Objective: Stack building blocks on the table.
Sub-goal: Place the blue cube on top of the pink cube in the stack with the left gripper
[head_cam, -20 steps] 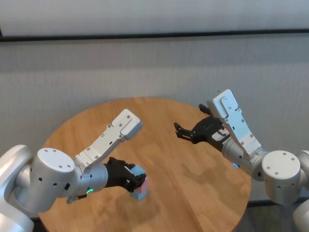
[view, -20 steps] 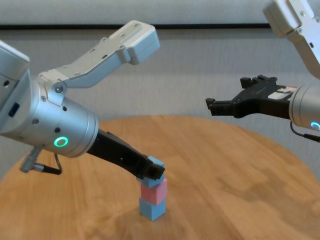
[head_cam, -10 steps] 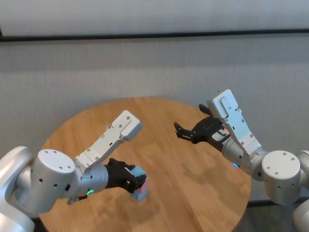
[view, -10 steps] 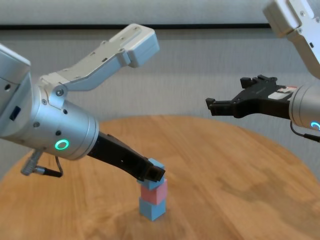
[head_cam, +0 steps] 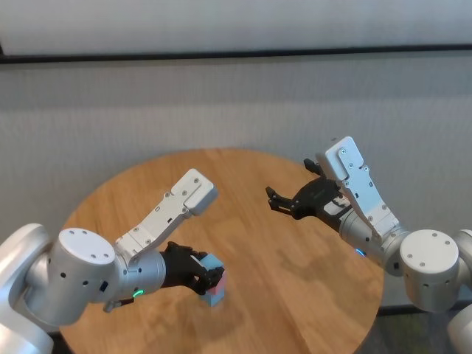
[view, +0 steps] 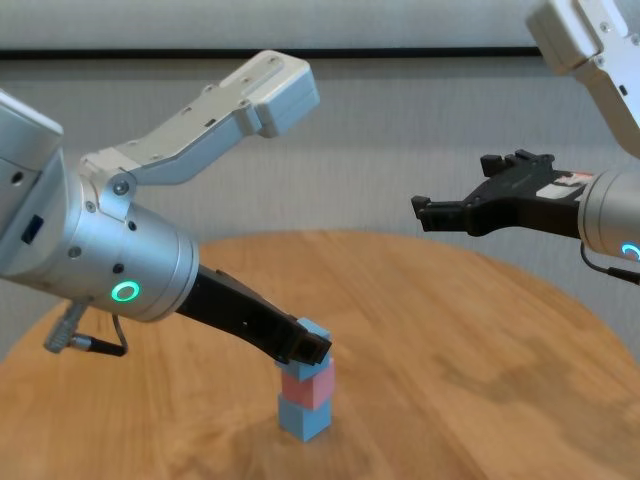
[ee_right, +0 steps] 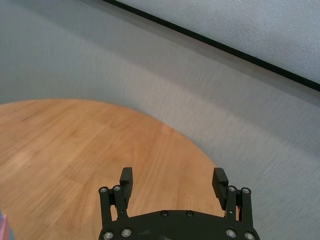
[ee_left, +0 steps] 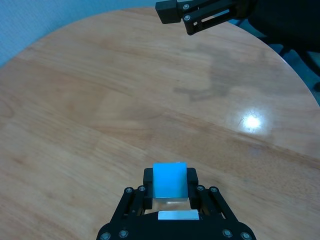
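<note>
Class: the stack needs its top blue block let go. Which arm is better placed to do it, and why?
Left. The left gripper is shut on the top blue block above the pink block; the right gripper hangs open, far away.

No text, label, brand or number can be read anywhere. A small pale sticker on the right arm's black gripper body (view: 560,182) is too small to make out.

Head view looks down on the round surface (head_cam: 295,295); chest view sits low at its near edge. Both share the block stack (view: 305,390).
</note>
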